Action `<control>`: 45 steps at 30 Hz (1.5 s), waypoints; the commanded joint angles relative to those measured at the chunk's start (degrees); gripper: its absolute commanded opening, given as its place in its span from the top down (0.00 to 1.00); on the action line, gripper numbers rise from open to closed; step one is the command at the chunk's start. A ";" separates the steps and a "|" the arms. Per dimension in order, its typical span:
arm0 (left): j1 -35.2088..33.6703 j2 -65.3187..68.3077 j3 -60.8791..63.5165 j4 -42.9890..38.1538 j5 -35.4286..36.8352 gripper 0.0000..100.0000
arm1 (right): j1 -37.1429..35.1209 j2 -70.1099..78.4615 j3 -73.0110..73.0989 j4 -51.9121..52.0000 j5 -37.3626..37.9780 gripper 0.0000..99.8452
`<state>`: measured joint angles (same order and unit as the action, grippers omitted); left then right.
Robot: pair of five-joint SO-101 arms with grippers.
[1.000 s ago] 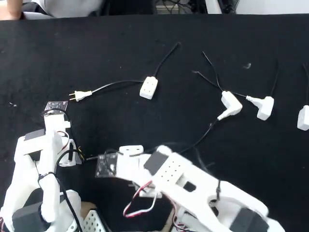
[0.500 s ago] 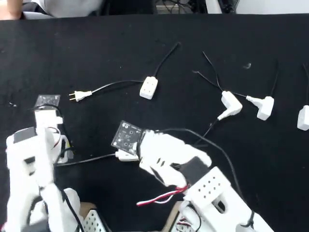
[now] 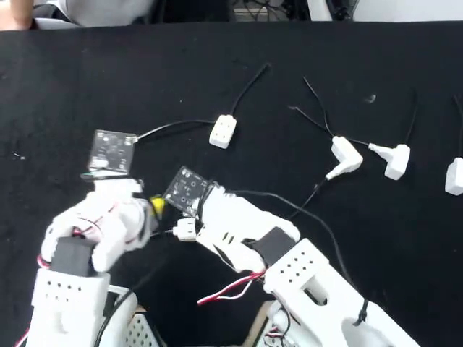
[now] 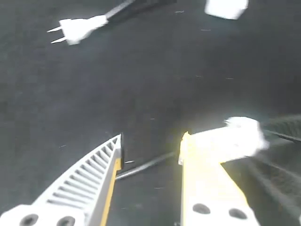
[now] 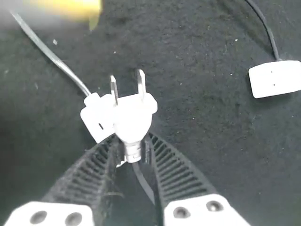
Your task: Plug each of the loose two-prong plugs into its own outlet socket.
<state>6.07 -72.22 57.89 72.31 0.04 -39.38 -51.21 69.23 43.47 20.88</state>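
- plainly, the right gripper (image 5: 133,141) is clamped on the neck of a white two-prong plug (image 5: 135,112), and the plug's cord trails back between the fingers. this held plug sits low over the black table (image 3: 217,50), toward its near side in the high view.
- the plug's long axis runs in line with the jaws. both prongs point straight away from them, so it is set up to be pushed forward.
- a second white piece (image 5: 95,118) with its own cord lies on the table beneath the held plug, only overlapping it in view. it looks to be an outlet socket.
- the relation that counts is that this socket lies beneath and behind the prongs, not ahead of them; another lies well off to one side. i cannot make out which way its slots face. in my judgement the right arm must swing round and re-aim before any insertion.
- the left gripper (image 4: 152,136) has its jaws apart and grips nothing. a thin cord (image 4: 146,165) lies on the table between them.
- a loose plug (image 4: 80,29) lies ahead of the left jaws and well apart from them, with its long axis crosswise to them. the left arm looks the nearer one for it.
- an angled white plug (image 3: 346,157) and another white fitting (image 3: 395,160) lie just beside each other, far over on the right arm's side of the table.
- i can read no writing on the plugs, the sockets or the small wrist boards (image 3: 113,150).
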 commanded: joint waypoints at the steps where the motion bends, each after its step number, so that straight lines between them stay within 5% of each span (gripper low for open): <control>1: 6.11 -0.70 -0.92 -2.20 6.15 0.80 | -0.79 0.31 -3.12 -2.20 -3.96 0.99; 10: 6.81 -0.70 2.33 -13.36 15.74 0.84 | -0.62 0.66 -2.77 -4.13 -5.01 0.99; 13: 6.11 -0.70 1.98 -14.51 15.65 0.94 | -0.62 0.75 -2.77 -4.13 -4.84 0.99; 19: 1.98 -0.79 2.24 -16.00 14.95 0.93 | -0.53 0.75 -2.77 -4.13 -4.84 0.99; 25: 12.62 -0.79 1.36 -12.13 14.86 0.93 | -0.53 0.66 -2.59 -4.13 -4.75 0.99; 35: 10.07 -0.79 12.70 -22.24 14.86 0.93 | -0.62 0.31 -2.68 -4.13 -5.19 0.99; 45: 9.71 -0.79 14.11 -22.51 12.57 0.93 | -0.53 0.31 -3.47 -3.96 -5.63 0.99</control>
<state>15.82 -72.92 72.22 50.33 13.32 -39.47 -50.59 69.41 40.57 16.22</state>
